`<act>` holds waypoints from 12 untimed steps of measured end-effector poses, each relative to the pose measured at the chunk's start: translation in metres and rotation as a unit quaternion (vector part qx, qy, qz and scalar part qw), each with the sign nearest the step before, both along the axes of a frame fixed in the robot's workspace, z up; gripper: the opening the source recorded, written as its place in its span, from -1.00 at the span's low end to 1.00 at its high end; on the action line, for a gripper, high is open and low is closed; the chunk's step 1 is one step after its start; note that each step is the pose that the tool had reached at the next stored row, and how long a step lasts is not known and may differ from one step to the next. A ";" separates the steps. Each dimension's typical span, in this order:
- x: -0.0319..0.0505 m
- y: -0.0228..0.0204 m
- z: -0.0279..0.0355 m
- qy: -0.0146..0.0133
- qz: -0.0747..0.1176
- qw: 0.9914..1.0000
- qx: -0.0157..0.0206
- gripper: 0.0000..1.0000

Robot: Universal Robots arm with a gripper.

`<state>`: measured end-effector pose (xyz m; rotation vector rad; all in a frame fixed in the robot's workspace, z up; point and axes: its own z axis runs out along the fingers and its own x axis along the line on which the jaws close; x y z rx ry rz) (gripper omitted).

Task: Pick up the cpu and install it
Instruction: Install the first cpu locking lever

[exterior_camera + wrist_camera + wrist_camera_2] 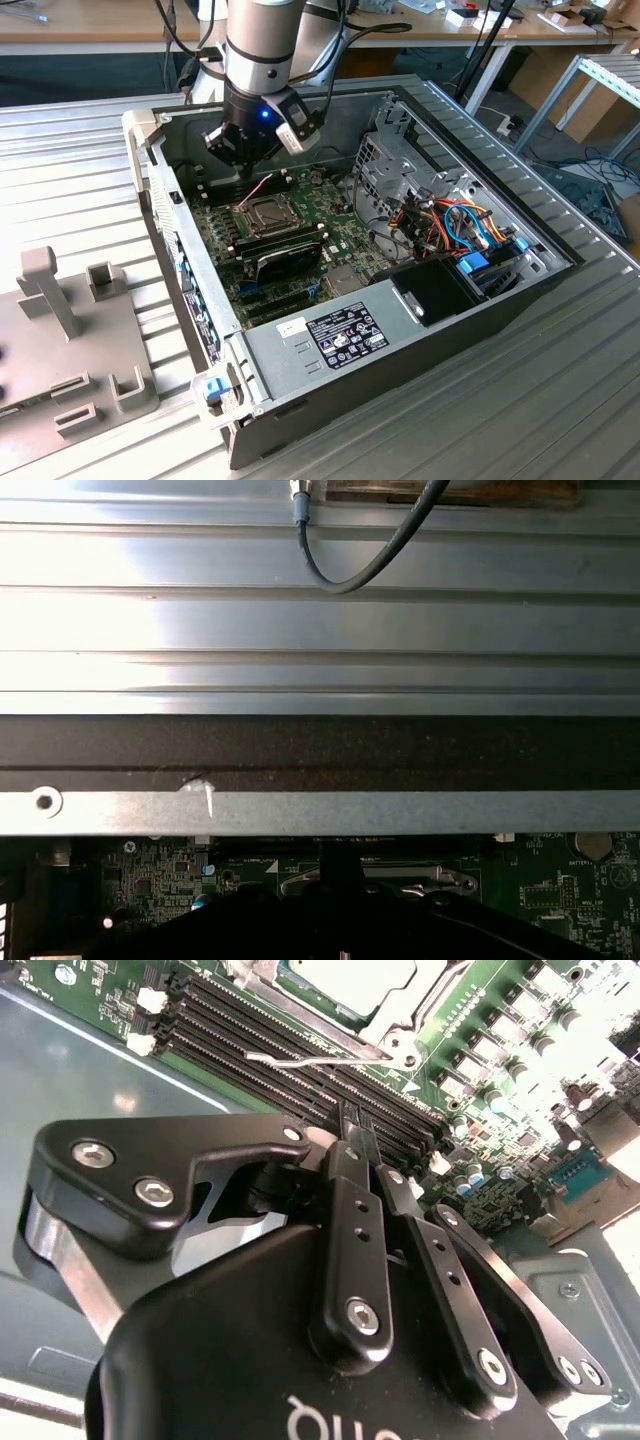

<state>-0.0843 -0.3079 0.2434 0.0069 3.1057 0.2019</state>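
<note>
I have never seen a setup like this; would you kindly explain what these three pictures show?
The exterior view shows a robot arm reaching into an open computer case on a ribbed metal table. The two wrist views come from cameras riding on the arm. In the second wrist view, the black tool looks shut, with nothing visibly held, above the green motherboard. The cpu, a small silvery square, lies in its socket, beside a thin metal lever. The first wrist view looks over the case's edge to the table.
</note>
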 end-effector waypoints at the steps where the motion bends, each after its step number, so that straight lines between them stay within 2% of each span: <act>1: -0.0001 0.0001 0.0000 0.000 0.000 1.000 0.002 -0.79; 3: 0.0000 0.0001 -0.0001 0.000 0.002 1.000 0.004 -0.79; 7: -0.0001 0.0000 -0.0001 0.000 0.012 1.000 0.004 -0.79; 12: 0.0000 0.0000 -0.0002 0.000 0.013 1.000 0.005 -0.79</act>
